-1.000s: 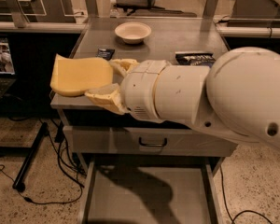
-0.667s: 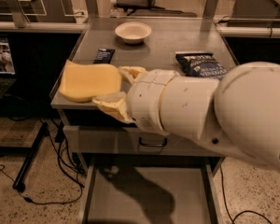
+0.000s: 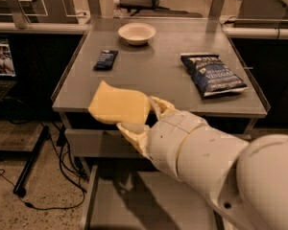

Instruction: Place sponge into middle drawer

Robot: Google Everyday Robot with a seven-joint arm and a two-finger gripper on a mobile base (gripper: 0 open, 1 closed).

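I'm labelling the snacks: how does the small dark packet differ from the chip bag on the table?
The chip bag is far larger than the dark packet. The chip bag lies picture-right, the dark packet picture-left, nearer the bowl. Both are dark and lie flat on the table. The tool grips the sponge at the table's front edge.

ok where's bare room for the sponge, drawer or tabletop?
The middle drawer floor is bare where visible, left of the arm; the rest is hidden. The gripper, clamping the sponge, hangs above it by the table edge. Up there, a free patch lies between the black packet and chip bag, in front of the bowl.
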